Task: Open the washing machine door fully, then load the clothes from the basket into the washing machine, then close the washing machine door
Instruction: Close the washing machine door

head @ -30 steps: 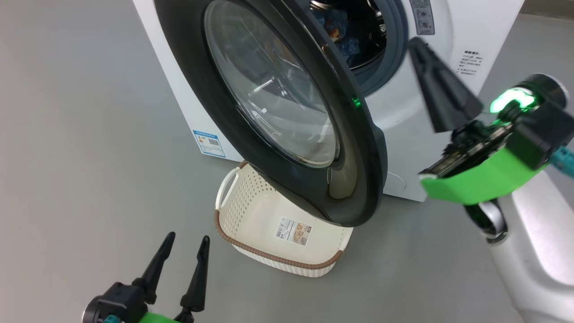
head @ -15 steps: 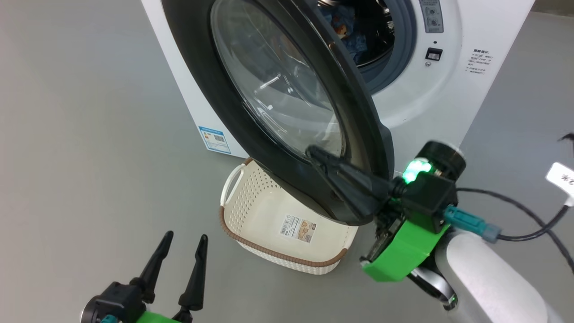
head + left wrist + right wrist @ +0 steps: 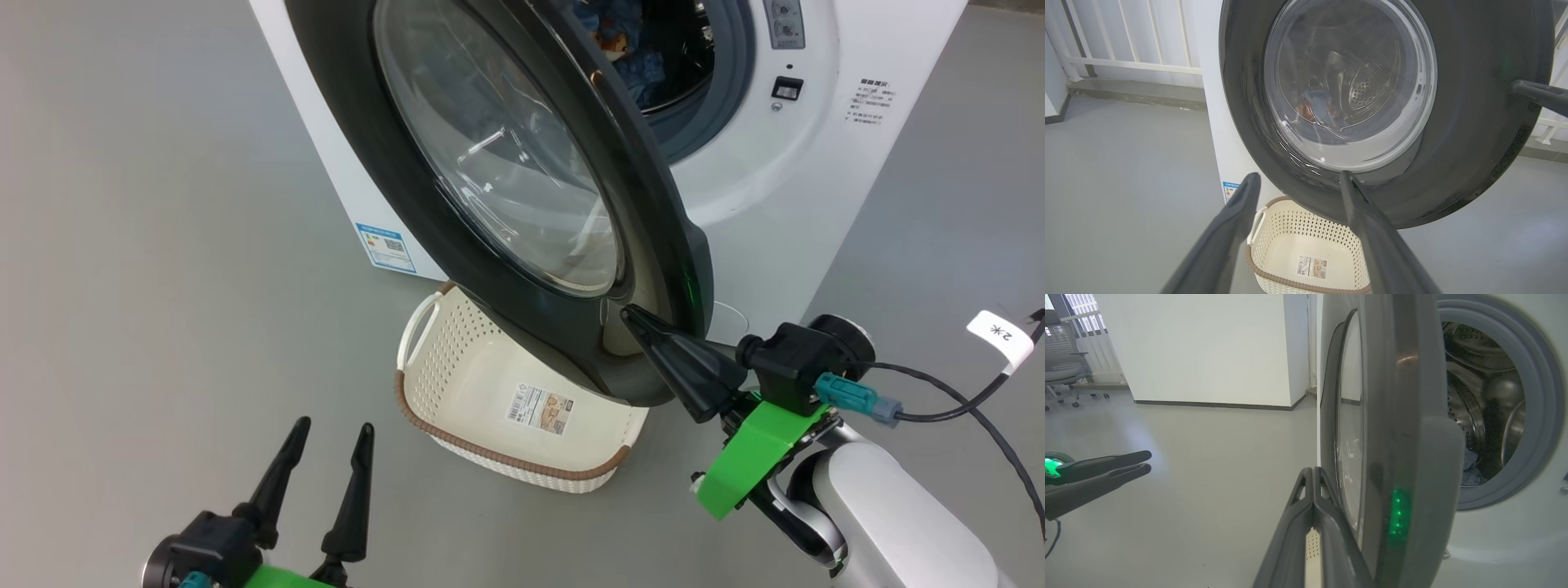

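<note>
basket (image 3: 490, 467) far end hidden behind washing machine door (image 3: 351, 139); clothes (image 3: 645, 73) mostly obscured.

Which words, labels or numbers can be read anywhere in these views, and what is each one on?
"2" followed by a star-like character: on the white tag at the right of the head view.
The blue sticker low on the washing machine: too small to read.
The label sticker with a barcode, on the bottom of the basket: too small to read.
The printed lines and the grey panel on the machine's front: blurred.
</note>
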Controlling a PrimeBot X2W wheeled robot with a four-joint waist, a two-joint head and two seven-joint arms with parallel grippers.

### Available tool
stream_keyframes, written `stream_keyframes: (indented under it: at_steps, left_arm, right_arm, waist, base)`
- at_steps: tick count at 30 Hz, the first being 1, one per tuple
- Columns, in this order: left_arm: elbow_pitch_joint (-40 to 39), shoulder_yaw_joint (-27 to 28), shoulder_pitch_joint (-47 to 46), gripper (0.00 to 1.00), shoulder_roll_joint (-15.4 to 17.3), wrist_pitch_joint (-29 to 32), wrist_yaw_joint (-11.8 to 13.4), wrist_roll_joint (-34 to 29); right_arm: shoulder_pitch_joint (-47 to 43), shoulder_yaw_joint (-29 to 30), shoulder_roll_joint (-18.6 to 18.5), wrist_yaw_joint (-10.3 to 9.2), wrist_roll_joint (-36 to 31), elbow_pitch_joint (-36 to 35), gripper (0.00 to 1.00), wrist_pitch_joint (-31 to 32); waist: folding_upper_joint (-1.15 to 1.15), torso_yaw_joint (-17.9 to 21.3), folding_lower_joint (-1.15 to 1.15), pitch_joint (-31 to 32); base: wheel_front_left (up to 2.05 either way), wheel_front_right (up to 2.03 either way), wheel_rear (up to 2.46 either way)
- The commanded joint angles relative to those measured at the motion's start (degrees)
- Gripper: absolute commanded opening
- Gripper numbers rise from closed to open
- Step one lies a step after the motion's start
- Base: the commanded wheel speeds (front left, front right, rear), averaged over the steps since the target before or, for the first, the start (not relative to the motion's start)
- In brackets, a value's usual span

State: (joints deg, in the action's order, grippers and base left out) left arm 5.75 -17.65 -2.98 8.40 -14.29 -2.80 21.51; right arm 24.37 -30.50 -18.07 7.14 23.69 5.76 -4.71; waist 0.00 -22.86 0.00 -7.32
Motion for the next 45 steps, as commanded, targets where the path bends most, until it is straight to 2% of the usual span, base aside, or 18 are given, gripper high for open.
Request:
stream_keyframes:
  at_steps: [1,21,32,45]
  left_arm:
    - [-1.3,2.4,-2.1,1.0,0.3,-0.7,-0.4,-0.5]
    - [-2.3,3.3,-2.9,1.0,-1.1,-0.7,-1.0,-2.3]
    - [-2.8,2.0,-6.0,1.0,-3.7,-0.7,-2.1,-3.7]
    - [-3.3,1.0,-8.8,1.0,-5.4,-0.7,-2.8,-3.8]
  right_arm:
    - [-0.4,0.1,0.4,0.35,0.2,-0.4,0.0,-0.8]
    - [2.4,4.5,-0.8,0.35,0.1,3.9,0.0,-2.2]
    - [8.9,6.7,-5.1,0.35,0.5,7.4,0.0,-2.8]
    - [20.5,4.6,-10.7,0.35,4.5,14.9,0.0,-7.2]
  waist:
    - [0.0,0.2,0.0,-0.3]
    - [0.0,0.7,0.0,-3.6]
    - [0.0,-0.6,0.0,-9.2]
    - [0.0,-3.4,0.0,-15.1]
  base:
    - [0.0,0.0,0.0]
    - [0.0,0.0,0.0]
    - [0.0,0.0,0.0]
    - [0.0,0.0,0.0]
